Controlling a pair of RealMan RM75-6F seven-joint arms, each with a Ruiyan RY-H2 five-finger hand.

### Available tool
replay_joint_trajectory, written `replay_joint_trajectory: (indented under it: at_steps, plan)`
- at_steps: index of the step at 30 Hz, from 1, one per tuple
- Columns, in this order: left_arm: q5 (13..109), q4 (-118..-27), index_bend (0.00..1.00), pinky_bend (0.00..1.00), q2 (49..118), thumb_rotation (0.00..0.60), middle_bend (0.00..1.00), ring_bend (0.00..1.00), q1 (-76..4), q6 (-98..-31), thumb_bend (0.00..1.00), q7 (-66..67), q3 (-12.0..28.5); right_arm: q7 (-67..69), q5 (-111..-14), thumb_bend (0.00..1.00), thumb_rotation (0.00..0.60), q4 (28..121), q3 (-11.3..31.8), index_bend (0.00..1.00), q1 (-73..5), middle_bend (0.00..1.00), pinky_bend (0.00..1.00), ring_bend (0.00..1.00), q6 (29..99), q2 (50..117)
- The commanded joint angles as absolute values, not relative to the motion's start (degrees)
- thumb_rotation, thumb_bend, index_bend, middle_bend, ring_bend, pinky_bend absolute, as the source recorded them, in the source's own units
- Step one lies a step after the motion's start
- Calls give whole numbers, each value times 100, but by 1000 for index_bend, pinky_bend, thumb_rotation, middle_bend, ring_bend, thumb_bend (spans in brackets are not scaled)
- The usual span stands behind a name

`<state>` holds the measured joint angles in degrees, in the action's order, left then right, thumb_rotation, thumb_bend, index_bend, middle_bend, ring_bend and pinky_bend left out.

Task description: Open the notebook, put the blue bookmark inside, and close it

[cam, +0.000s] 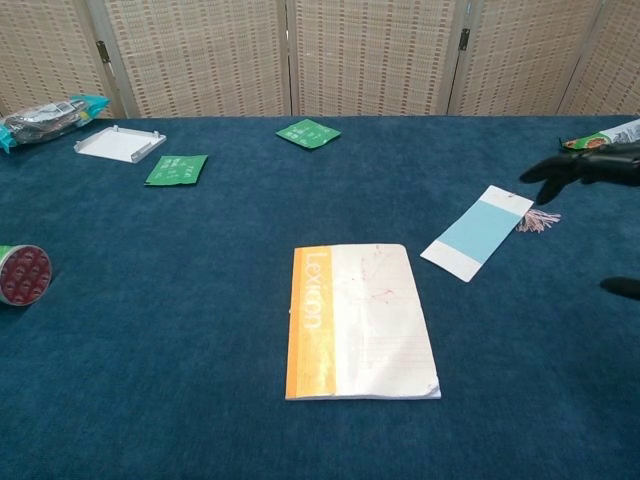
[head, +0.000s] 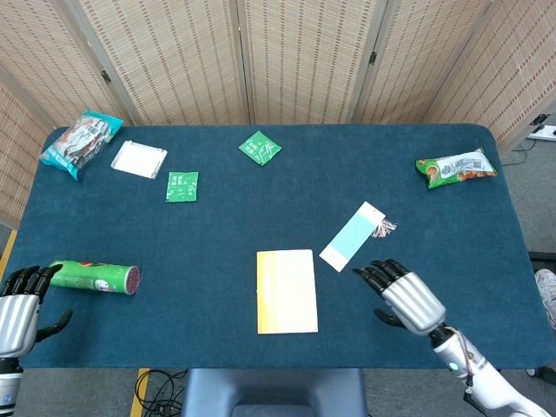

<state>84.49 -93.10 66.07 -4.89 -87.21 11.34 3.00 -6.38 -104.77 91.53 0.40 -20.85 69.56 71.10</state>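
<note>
Hovering empty with fingers spread, the right hand (head: pixel 407 295) sits near the blue bookmark (head: pixel 352 237), beside the closed notebook (head: pixel 287 291) by the table's front edge.
</note>
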Motion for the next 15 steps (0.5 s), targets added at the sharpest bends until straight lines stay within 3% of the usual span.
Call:
replay_joint_trajectory:
  at_steps: [1, 9, 15]
  plan:
    - [8445, -9305, 192, 181, 6597, 600, 263, 181, -462, -8746, 253, 1110, 292, -648, -10684, 199, 600, 8830, 18, 140, -2489, 255, 228, 165, 6547, 7549]
    - [8387, -9283, 193, 181, 6562, 600, 263, 181, -378, -8791, 253, 1054, 278, -557, -10924, 132, 600, 7838, -59, 213, -3020, 298, 228, 164, 6283, 8412]
    - [8389, -9293, 193, 181, 6550, 600, 262, 181, -358, -8793, 253, 1012, 274, -395, -11101, 14, 600, 7119, -181, 245, -3244, 306, 228, 165, 6432, 8894]
